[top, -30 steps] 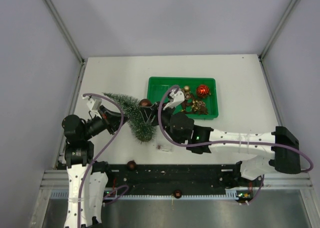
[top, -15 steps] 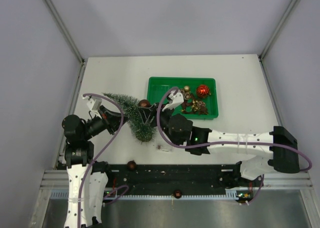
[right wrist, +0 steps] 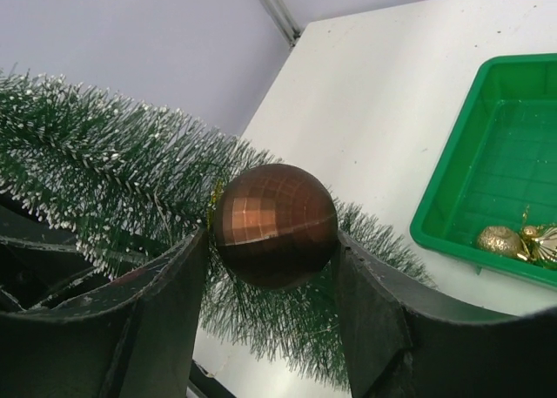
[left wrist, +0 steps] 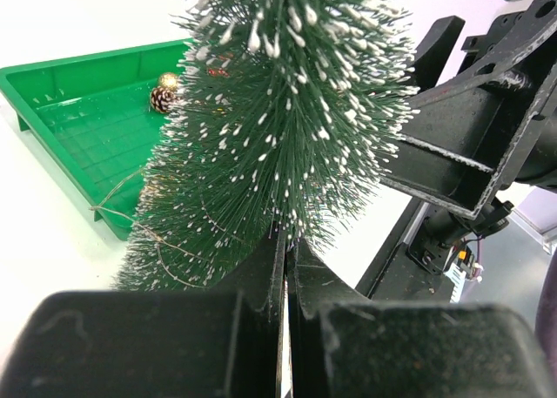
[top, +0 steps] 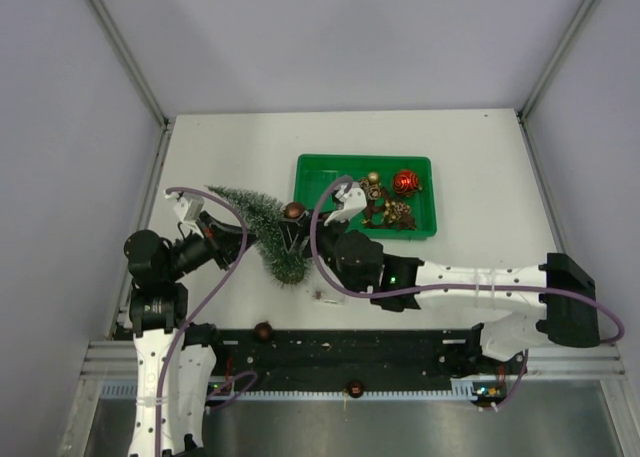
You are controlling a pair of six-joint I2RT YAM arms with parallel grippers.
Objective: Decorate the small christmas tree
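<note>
small christmas tree (top: 262,225) in left hand (left wrist: 285,280)

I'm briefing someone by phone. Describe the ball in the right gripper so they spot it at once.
Find the green tray on the white table; the small christmas tree slants just left of it. Beside its bristles, clamped in the right gripper, is the brown ball. Its mirror-tile facets set it apart from the red ball and gold ornaments in the tray.
</note>
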